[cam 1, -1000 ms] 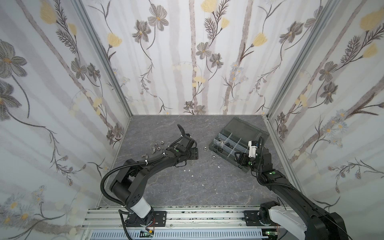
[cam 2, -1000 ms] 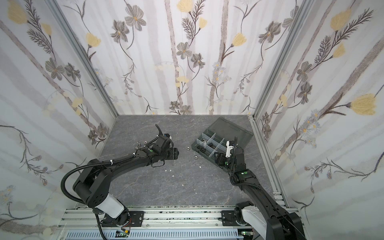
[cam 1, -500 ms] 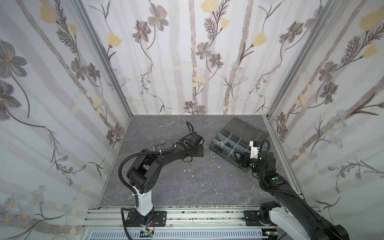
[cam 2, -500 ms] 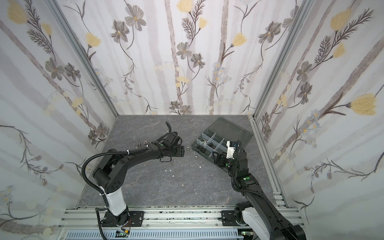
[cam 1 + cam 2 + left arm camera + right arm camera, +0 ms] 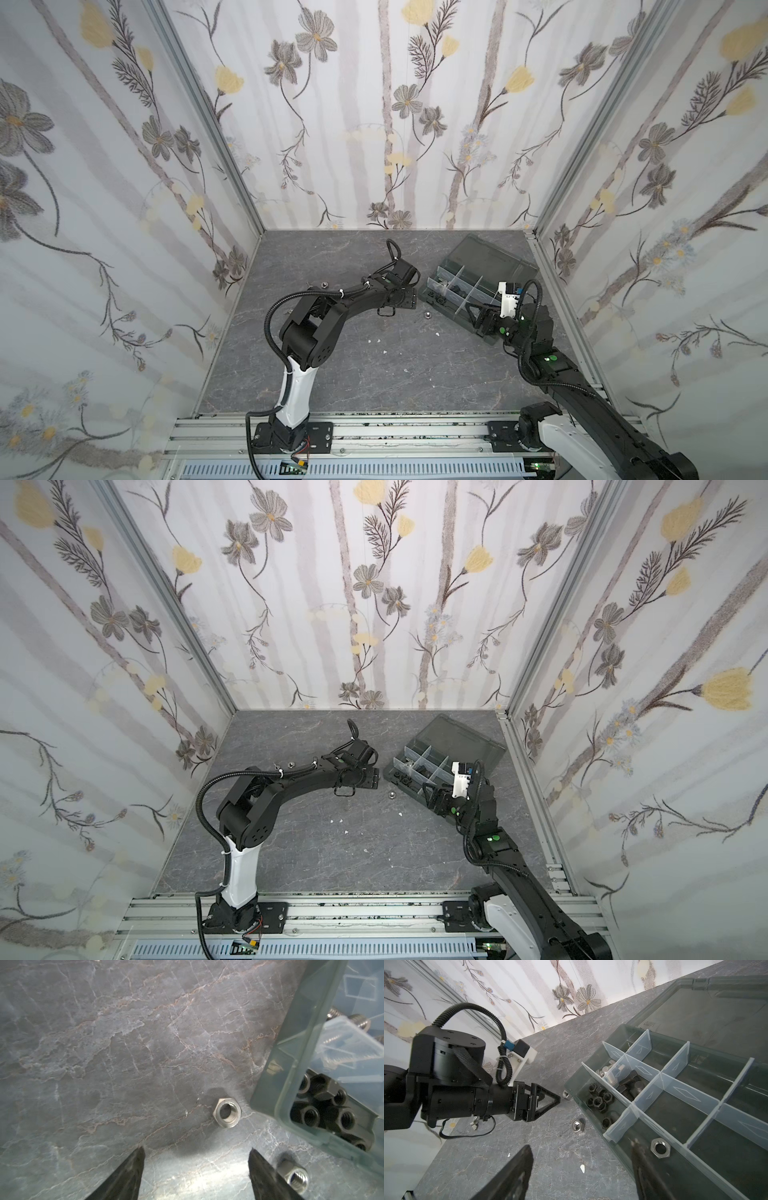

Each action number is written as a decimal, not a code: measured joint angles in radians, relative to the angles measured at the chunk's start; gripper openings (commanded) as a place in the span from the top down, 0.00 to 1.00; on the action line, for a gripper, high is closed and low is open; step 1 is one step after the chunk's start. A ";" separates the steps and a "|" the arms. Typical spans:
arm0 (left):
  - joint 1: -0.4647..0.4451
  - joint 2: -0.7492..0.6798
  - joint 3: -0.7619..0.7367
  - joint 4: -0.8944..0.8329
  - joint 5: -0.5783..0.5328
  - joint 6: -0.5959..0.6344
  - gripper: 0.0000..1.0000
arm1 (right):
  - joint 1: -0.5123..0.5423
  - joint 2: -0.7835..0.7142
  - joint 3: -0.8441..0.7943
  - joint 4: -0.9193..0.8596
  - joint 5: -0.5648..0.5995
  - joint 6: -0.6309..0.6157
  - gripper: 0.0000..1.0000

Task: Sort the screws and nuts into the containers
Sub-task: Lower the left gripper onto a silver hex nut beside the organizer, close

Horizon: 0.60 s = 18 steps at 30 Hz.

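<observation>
Silver nut (image 5: 227, 1112) lies just beside organizer box (image 5: 291, 1053) corner; left end effector (image 5: 197, 1148) and right end effector (image 5: 580, 1143) both released, empty.

Reaches low to mid-frame with the left gripper (image 5: 414, 297), jaws spread and empty. Holds the right gripper (image 5: 473, 312) right of centre, jaws spread, seemingly empty.

The dark grey organizer box (image 5: 451, 314) sits at 2 o'clock on the tabletop (image 5: 374, 374), lid (image 5: 486, 259) open. Its corner compartment holds black nuts (image 5: 599, 1098) (screws (image 5: 629, 1082) lie next door). One silver nut (image 5: 227, 1112) lies flat off its 8 o'clock corner; a second silver nut (image 5: 296, 1176) sits beside its wall.
</observation>
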 measured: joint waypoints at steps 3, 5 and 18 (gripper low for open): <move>-0.001 0.025 0.029 -0.006 0.000 0.000 0.22 | 0.000 -0.007 -0.002 0.011 -0.004 0.003 0.25; -0.002 0.037 0.044 -0.012 0.000 0.000 0.22 | 0.000 -0.010 -0.003 0.017 -0.010 0.003 0.25; -0.002 0.100 0.105 -0.028 -0.008 0.003 0.26 | 0.000 -0.020 -0.011 0.027 -0.015 0.011 0.25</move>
